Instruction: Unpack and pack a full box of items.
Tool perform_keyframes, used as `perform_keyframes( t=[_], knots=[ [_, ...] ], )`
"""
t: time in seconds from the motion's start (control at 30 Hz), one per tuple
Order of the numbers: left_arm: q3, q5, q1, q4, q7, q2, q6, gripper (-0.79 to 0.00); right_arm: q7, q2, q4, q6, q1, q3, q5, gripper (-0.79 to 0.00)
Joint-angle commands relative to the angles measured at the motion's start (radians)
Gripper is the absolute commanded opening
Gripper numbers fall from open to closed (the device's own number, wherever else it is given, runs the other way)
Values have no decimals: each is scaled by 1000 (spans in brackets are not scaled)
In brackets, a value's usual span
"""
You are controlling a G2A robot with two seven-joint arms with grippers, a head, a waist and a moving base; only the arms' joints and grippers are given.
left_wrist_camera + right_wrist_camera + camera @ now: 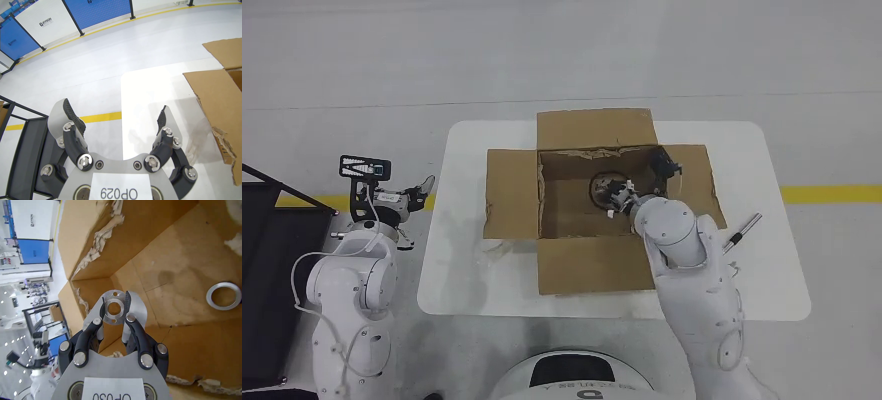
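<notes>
Two arms, one cardboard box (597, 128) with all four flaps folded out, sitting mid-frame in the top view on a white table (472, 270). The right gripper (614, 196) is down inside the box, near its middle. Wrist view: right gripper (115, 306) clamped on a flat round metal flange (118, 294) that has a centre bore and small holes near its rim, one finger pad (128, 300) on each side of the disc. A metal ring (209, 295) lies flat on the box floor, well apart from the held flange. Torn paper lining shows along the box wall (79, 228) edges. The left gripper (412, 192) hangs at the left of the top view, just off the table's left edge, near a black rack (272, 270). From its own wrist, the left gripper (115, 104) has jaws spread wide with nothing between them, the table (147, 91) edge and a box flap (211, 91) ahead of it. A slim dark-and-silver rod (742, 232) lies on the table, just right of the box's right flap.
</notes>
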Motion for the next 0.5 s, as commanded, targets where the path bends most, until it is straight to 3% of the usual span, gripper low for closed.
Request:
perform_keyframes(
  t=[0.0,0.17,0.47],
  knots=[
    [0,0,0,0,0,0,0,0,19,0,47,28,24,-41,-41,-785],
    [0,0,0,0,0,0,0,0,32,1,176,94,97,-119,-179,-785],
    [0,0,0,0,0,0,0,0,-18,-19,306,208,168,-203,-239,-785]
  ],
)
